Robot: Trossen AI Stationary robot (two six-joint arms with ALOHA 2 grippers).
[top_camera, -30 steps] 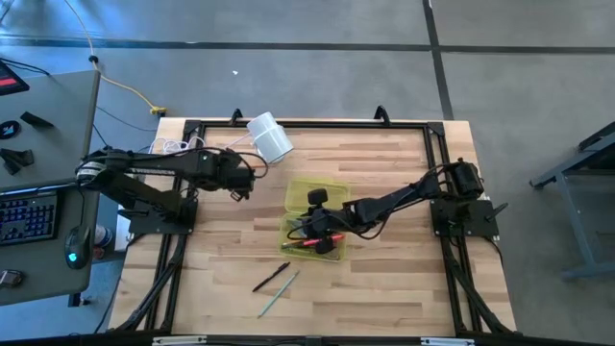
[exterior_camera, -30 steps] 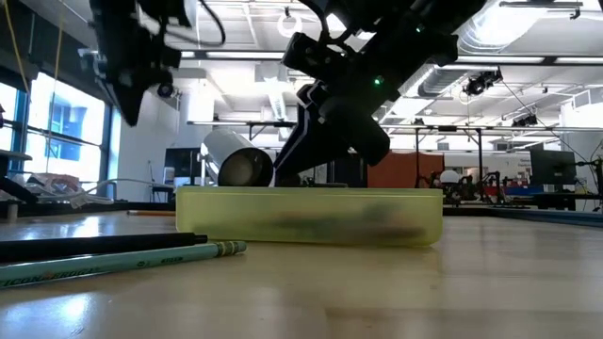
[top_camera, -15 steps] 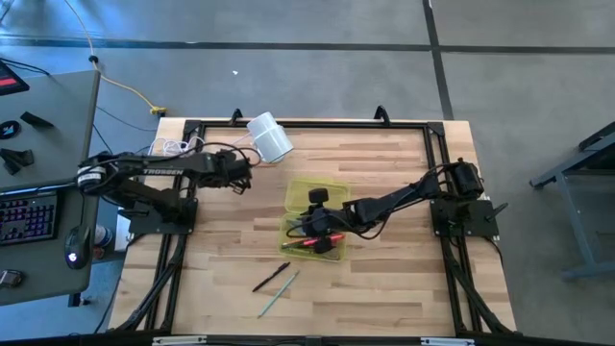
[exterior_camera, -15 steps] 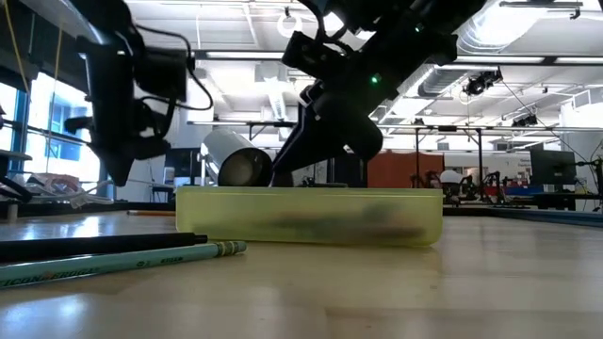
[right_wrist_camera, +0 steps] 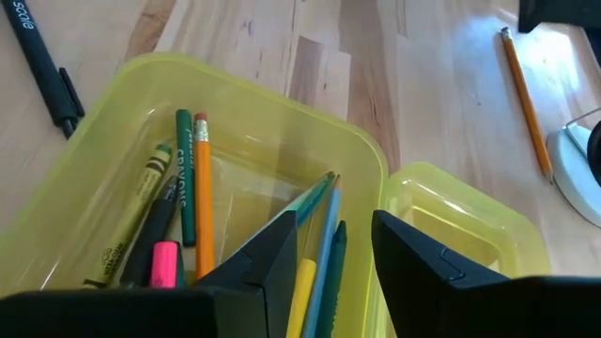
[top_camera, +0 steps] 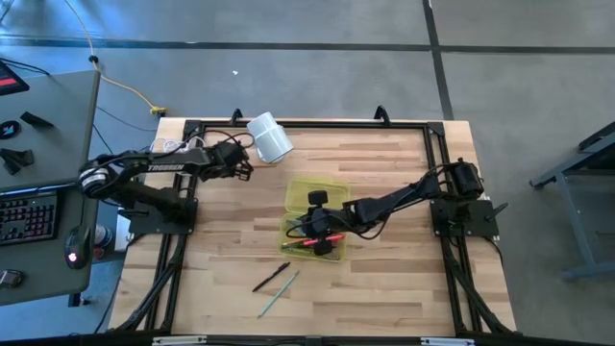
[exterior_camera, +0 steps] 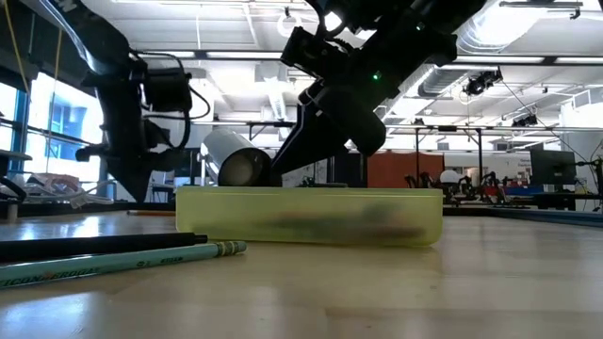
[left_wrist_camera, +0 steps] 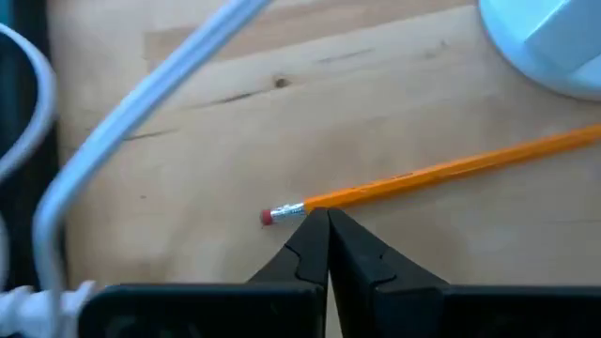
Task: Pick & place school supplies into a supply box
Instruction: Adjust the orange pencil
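Note:
The supply box (top_camera: 309, 229) is a translucent yellow-green case lying open, its lid (top_camera: 317, 193) flat on the far side. In the right wrist view it (right_wrist_camera: 113, 141) holds several pens and pencils (right_wrist_camera: 192, 202). My right gripper (right_wrist_camera: 333, 246) hangs open over the box, with teal and blue pencils lying beneath its gap. An orange pencil (left_wrist_camera: 441, 171) lies flat on the table near the white cylinder (top_camera: 270, 137). My left gripper (left_wrist_camera: 327, 218) is shut, its tips right beside that pencil's eraser end (left_wrist_camera: 272, 215). A black pen (top_camera: 270, 277) and a teal pencil (top_camera: 279, 292) lie on the near table. My left gripper's shut fingertips (left_wrist_camera: 319, 225) stand at the orange pencil close to its eraser end (left_wrist_camera: 296, 207), coming at it across its length. Whether they touch it, I cannot tell. The pencil lies flat on the table.
The white cylinder (left_wrist_camera: 554, 42) lies on its side close to the pencil's far end. A white cord (left_wrist_camera: 122, 122) runs across the table beside my left gripper. The black pen (exterior_camera: 94, 246) and teal pencil (exterior_camera: 122, 261) lie left of the box (exterior_camera: 311, 215) in the low view.
My left gripper has moved toward the table's far edge and come down toward the orange pencil near the white cylinder. My right arm has kept still over the box.

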